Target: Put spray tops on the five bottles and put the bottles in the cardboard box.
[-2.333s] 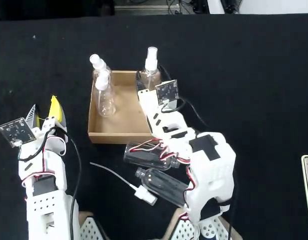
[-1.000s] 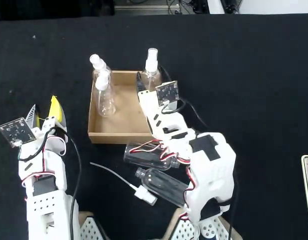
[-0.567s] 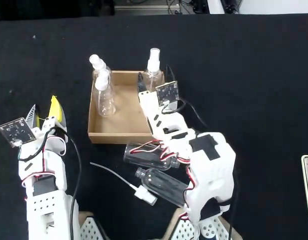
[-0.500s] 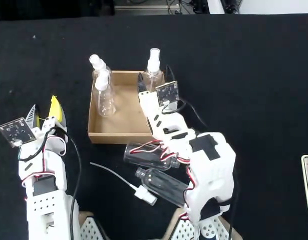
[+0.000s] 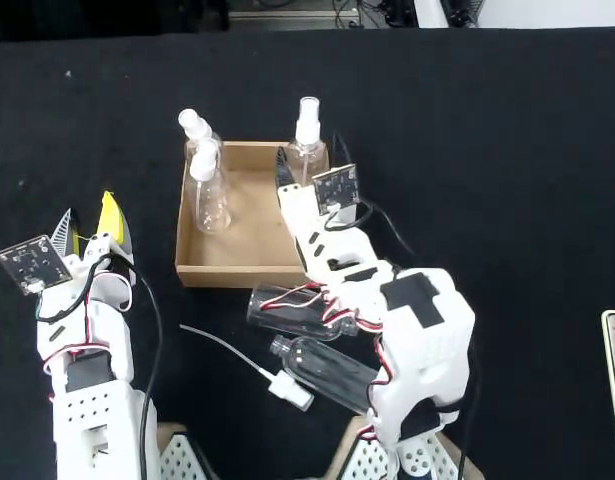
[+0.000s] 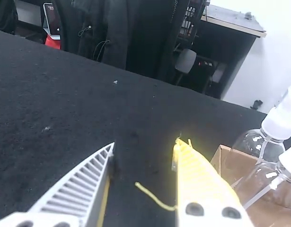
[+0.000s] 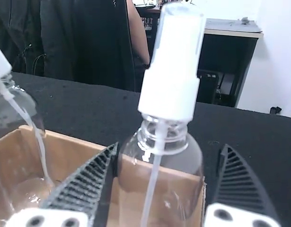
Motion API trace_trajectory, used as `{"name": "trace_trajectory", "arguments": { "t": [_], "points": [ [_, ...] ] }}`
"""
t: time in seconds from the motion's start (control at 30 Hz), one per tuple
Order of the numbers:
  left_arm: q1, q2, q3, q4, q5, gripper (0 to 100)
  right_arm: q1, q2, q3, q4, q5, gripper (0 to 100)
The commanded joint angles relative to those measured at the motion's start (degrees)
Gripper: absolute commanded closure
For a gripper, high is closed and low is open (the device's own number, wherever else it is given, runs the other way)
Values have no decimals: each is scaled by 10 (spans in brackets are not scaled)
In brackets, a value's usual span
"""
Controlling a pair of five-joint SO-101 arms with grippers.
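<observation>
**Brown cardboard box (image 5: pixel 237 268) takes a third capped bottle**

The clear plastic bottle with the white spray top (image 5: pixel 307 135) stands upright in the far right corner of the box. It now sits a touch farther right than a couple of seconds ago. The right gripper (image 7: pixel 168 150) has spread its black jaws: they flank the bottle with a gap on each side, so the bottle is released. That placement looks finished.

Two more capped clear bottles (image 5: pixel 202 180) stand in the far left corner. Two uncapped clear bottles (image 5: pixel 287 310) (image 5: pixel 327 365) lie on the black table (image 5: pixel 507 150) just near of the box, under the right arm. A loose white spray top with a long tube (image 5: pixel 287 388) lies beside them. The left gripper (image 5: pixel 88 205) hangs left of the box, jaws apart and empty, unmoved. Two bottles are left to cap and box.
</observation>
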Motion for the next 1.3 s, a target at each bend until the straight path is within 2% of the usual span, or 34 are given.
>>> {"name": "trace_trajectory", "arguments": {
  "t": [0.0,0.33,0.5,0.73,1.07,1.17,1.27],
  "points": [
    [2,-2,13,1,3,823,-11,-45,1,-8,1,723],
    [2,-2,13,1,3,823,-11,-46,1,-14,1,725],
    [2,-2,13,0,3,823,-11,-46,22,-73,4,725],
    [2,-2,13,0,3,823,-11,-49,26,-80,4,725],
    [2,-2,13,0,3,823,-11,-200,119,-74,0,726],
    [2,-2,13,0,3,823,-11,-242,145,-43,0,726],
    [2,-2,13,0,3,823,-11,-293,157,51,-1,727]
  ]
}}
